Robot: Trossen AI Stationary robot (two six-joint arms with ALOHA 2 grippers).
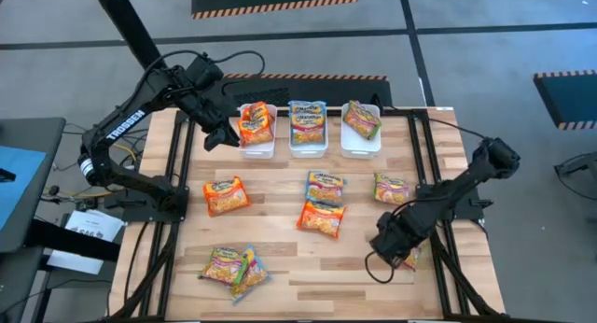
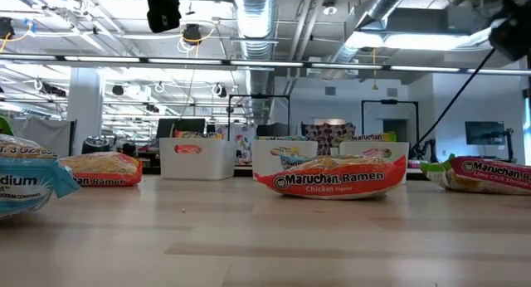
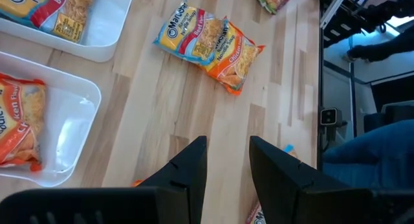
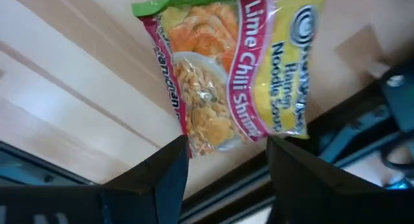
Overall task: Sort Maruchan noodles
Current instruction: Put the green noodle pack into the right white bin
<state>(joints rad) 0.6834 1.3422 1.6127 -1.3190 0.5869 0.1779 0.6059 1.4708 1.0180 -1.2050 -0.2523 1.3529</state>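
The left gripper [image 1: 221, 136] hung just beside the left white bin [image 1: 258, 141], its two dark fingers [image 3: 187, 169] parted with bare wood showing between them and nothing held. An orange chicken packet [image 1: 255, 123] lay inside that bin, reaching over its rim; in the left wrist view only a slice of it [image 3: 22, 120] showed at the frame's edge.

On the slatted pale wood table [image 1: 280, 258] an orange packet [image 1: 226, 195] lay flat toward the left side, and near the front edge two packets [image 1: 234, 267] overlapped, so the lower one's print was partly covered. All the packets were flat, shiny plastic rectangles, crinkled at the seams.

The middle bin [image 1: 307, 144] held a blue-edged packet [image 1: 307, 121]. In front of it a blue beef packet [image 1: 325, 187] overlapped an orange one [image 1: 320, 218]. In the low view the orange chicken packet [image 2: 330, 177] hid much of the bins behind it.

The right bin [image 1: 360, 146] held a green-pink packet [image 1: 361, 119], lying tilted. Another green-pink packet [image 1: 392, 188] lay alone on the wood.

The right gripper [image 1: 396, 251] was low by the table's right rail, fingers spread wide and empty. A lime chili shrimp packet [image 4: 226, 68] lay just ahead of the fingertips, not between them; from above the arm hid nearly all of it.
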